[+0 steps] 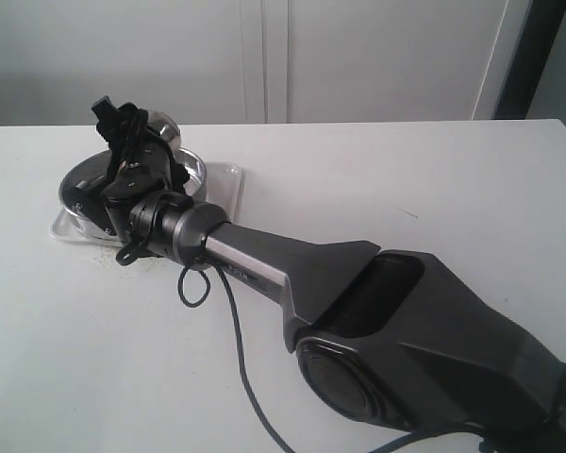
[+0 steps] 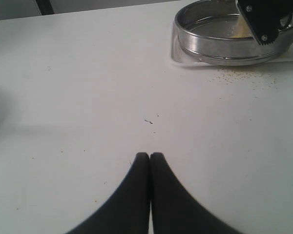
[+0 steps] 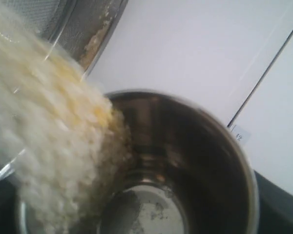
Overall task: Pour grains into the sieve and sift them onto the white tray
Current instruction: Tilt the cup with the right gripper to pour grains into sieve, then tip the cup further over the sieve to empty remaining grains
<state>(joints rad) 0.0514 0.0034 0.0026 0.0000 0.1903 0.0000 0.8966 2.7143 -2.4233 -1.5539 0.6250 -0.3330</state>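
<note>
Tray (image 1: 228, 184) with the sieve (image 2: 215, 44) on it lay just below the right claw (image 1: 137, 132). This claw grasped a tilted steel cup (image 3: 185, 146), its mouth toward the sieve, grains (image 3: 49, 122) falling out. The left claw (image 2: 150, 157), clenched empty, was well apart.

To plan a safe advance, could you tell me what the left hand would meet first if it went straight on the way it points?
The way looks free: the shut left hand points across the table, and the sieve sits well aside of that line, though depth is hard to judge.
</note>
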